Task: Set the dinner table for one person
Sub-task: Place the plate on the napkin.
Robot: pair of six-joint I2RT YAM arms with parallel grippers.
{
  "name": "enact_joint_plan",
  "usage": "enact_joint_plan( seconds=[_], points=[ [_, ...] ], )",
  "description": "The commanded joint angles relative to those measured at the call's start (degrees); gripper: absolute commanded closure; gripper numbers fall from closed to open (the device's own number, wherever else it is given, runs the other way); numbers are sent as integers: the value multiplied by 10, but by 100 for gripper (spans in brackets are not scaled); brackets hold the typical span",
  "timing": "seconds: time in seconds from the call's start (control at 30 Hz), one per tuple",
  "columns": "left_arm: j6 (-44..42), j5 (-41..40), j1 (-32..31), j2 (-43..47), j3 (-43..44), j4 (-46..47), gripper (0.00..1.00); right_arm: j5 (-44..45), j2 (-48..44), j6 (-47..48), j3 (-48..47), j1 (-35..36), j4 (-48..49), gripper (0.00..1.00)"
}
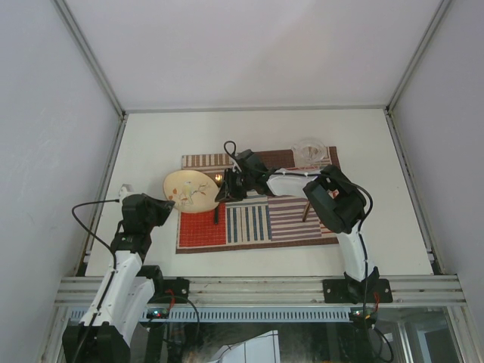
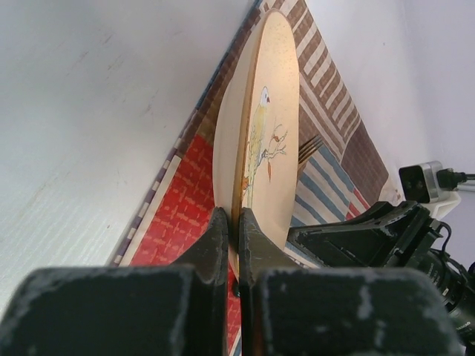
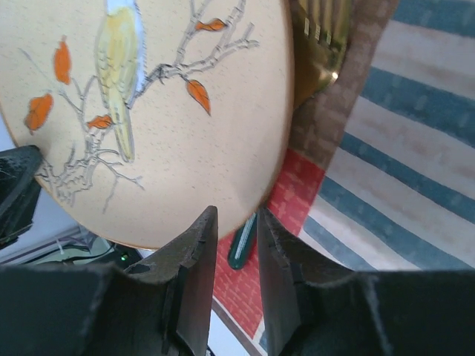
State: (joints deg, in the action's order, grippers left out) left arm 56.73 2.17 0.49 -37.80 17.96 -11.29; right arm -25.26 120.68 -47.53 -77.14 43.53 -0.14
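The left pincer (image 2: 234, 220) is right up close, and its two black jaws are squeezed tight on the thin rim of the plate (image 2: 263, 111), the tan one with a yellow bird on it. It holds just that bit of the rim and nothing else.

The right pincer (image 3: 237, 222) is close too. Its jaws are a little way apart with nothing in them. They sit just beside the other side of the plate, above the striped mat (image 3: 415, 148).

What could go wrong? The plate is big and only one small edge is pinched, so it could tip or slip out. A gold fork (image 3: 319, 37) lies on the mat, partly under the plate. If the plate goes down there, I think it would sit on the fork and wobble. The right pincer is so near the plate that a small push could knock it, and the two arms could bump each other.

The dinner table (image 1: 151, 144) is the big white top under everything. The left pincer hangs above its left part, just beside the mat's left edge. The right pincer is over the mat, which lies on the table. A clear bowl (image 1: 310, 149) sits at the mat's far right corner.
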Motion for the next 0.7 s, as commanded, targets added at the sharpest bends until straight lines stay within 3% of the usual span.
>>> enact_joint_plan(
  seconds=[0.0, 0.67],
  points=[
    [16, 20, -1, 23, 48, 110, 100, 20, -35, 26, 18, 4, -24, 72],
    [16, 27, -1, 24, 44, 113, 100, 34, -57, 23, 27, -1, -15, 72]
  ],
)
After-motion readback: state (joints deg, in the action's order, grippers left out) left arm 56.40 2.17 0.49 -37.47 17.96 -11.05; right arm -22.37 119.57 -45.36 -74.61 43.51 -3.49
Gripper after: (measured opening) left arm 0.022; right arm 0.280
